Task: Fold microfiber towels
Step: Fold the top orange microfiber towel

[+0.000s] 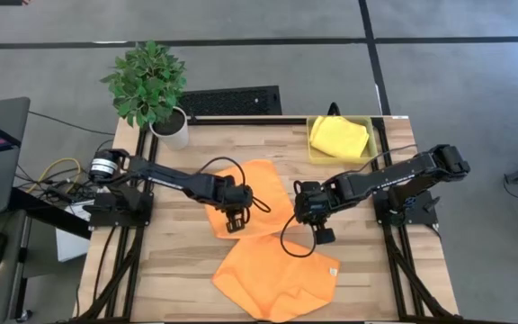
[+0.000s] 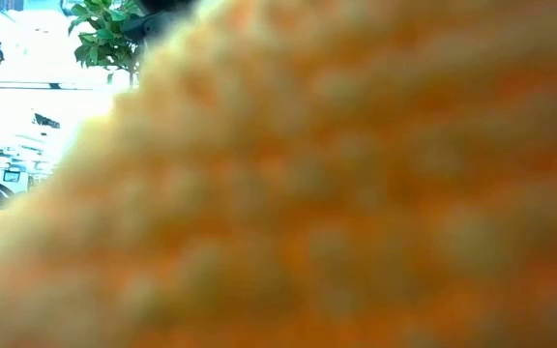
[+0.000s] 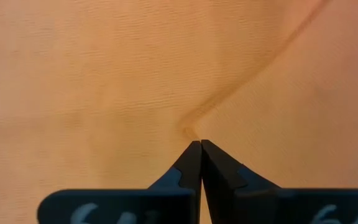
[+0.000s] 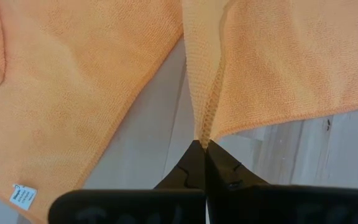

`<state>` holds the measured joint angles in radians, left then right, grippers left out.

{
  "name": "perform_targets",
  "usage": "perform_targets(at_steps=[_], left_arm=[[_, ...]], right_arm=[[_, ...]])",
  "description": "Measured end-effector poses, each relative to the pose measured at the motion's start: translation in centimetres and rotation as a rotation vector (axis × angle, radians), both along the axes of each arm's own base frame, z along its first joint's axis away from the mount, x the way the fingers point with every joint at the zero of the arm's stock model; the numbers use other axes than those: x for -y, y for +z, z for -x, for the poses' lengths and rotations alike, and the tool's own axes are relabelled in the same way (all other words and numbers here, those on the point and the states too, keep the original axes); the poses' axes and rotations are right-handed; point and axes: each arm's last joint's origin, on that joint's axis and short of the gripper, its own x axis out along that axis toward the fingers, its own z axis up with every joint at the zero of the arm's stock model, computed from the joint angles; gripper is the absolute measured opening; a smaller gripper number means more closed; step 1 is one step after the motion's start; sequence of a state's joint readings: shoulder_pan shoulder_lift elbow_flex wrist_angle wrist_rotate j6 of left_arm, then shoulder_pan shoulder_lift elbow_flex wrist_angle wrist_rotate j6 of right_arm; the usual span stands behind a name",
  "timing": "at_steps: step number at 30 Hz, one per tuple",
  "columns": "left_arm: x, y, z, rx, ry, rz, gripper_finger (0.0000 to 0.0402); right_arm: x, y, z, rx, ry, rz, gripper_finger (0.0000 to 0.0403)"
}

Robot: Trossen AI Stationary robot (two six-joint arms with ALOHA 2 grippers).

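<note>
**Jaws pinching on both sides of the far orange towel**

Jaws are closing tight on cloth at both arms. From the high view, the left gripper (image 1: 233,219) is sitting on the near-left edge of the far orange towel (image 1: 259,184), while the right gripper (image 1: 310,213) is working at that towel's right corner, so the cloth is stretching between them, left to right. The near orange towel (image 1: 277,274) is lying flat by the worktop's (image 1: 169,270) front edge, and the yellow towel (image 1: 338,137) is resting in the bin (image 1: 371,142).

Low view: orange cloth is filling nearly everything, so nothing useful there.

Left wrist view: jaws pressed together, nipping a crease of orange fabric just ahead of the tips.

Right wrist view: jaws shut on a gathered towel corner, the cloth fanning away from the tips, with the near towel's label (image 4: 21,196) showing alongside.
</note>
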<state>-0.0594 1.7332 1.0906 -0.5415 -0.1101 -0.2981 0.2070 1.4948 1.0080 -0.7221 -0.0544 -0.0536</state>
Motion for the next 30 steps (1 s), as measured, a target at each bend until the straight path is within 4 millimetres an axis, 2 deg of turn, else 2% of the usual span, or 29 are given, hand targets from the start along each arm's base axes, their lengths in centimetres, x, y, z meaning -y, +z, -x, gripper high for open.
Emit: perform_targets(at_steps=[14, 23, 30], left_arm=[[-0.1, -2.0, -0.8, -0.027, -0.037, -0.031, 0.0094], [-0.2, -3.8, -1.3, -0.063, -0.048, -0.069, 0.0100], [-0.2, -4.1, -1.6, -0.060, -0.084, -0.048, 0.0094]], right_arm=[[0.0, 0.0, 0.0, -0.001, -0.001, 0.001, 0.0008], [0.2, 0.0, 0.0, -0.003, -0.010, 0.003, 0.0008], [0.3, 0.0, 0.0, -0.004, -0.011, 0.003, 0.0008]])
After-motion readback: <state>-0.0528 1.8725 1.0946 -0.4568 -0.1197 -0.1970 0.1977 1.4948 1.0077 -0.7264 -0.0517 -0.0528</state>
